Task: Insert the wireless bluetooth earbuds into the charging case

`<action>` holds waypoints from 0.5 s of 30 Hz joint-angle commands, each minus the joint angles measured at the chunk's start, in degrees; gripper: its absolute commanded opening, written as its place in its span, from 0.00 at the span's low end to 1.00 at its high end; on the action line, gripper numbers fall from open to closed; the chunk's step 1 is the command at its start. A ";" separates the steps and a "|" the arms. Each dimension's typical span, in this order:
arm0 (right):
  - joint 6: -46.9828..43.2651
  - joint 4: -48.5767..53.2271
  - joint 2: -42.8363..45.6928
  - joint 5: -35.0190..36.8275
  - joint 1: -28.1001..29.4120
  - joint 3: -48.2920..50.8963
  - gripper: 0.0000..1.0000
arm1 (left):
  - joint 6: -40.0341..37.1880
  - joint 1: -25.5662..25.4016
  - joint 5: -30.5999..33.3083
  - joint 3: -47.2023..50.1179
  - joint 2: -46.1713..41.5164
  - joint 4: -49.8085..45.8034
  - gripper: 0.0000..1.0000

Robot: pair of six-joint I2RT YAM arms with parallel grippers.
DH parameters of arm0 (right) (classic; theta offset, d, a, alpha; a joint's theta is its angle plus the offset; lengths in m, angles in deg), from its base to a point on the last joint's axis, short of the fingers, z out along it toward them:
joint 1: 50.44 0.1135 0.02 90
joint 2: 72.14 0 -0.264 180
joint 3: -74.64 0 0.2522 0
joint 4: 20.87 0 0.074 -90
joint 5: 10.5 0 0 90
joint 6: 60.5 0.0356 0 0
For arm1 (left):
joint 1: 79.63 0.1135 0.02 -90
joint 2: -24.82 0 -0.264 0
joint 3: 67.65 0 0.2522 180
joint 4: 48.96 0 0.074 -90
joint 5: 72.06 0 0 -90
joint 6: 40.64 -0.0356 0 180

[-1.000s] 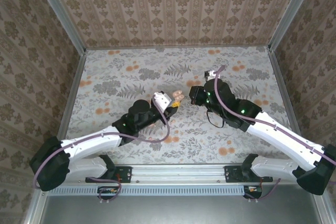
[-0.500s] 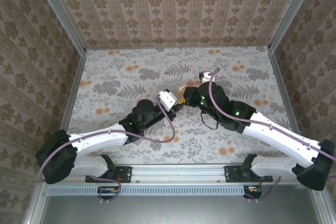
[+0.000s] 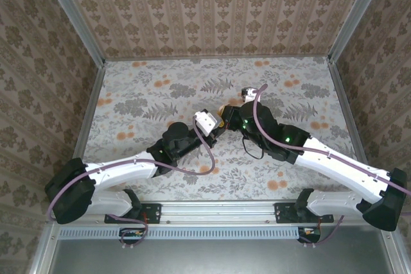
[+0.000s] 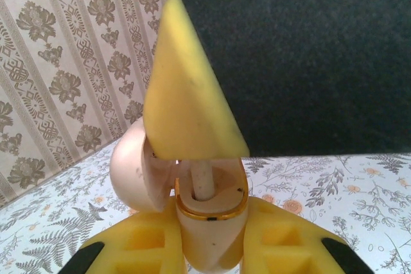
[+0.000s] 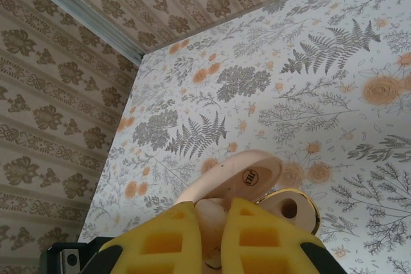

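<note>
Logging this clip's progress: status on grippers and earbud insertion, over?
Left gripper shut on open charging case, lid tipped aside. Right gripper shut on earbud, stem inside the case rim. Nothing blocking.

Cream-pink charging case [image 4: 209, 239] upright, lid open, gold-rimmed; white earbud [image 4: 204, 181] stem down in socket.

The charging case [image 4: 209, 222] sits between the left gripper's [image 4: 210, 243] fingers, its lid [image 4: 131, 171] hinged open to that gripper's left. Directly above, the right gripper [image 5: 210, 229] pinches an earbud [image 4: 203, 181] reaching down into the case.
</note>
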 commanded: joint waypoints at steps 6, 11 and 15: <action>1.71 0.93 -0.43 2.24 1.98 -0.01 0.08 | -0.25 -0.34 1.45 -2.24 -0.18 2.82 0.00; 2.46 2.56 -0.45 3.02 2.57 0.72 0.08 | -0.21 -0.25 1.84 -2.31 -0.53 2.77 0.00; 3.16 4.08 -0.56 3.53 2.64 1.14 0.08 | -0.25 -0.28 1.80 -2.27 -0.80 2.64 0.00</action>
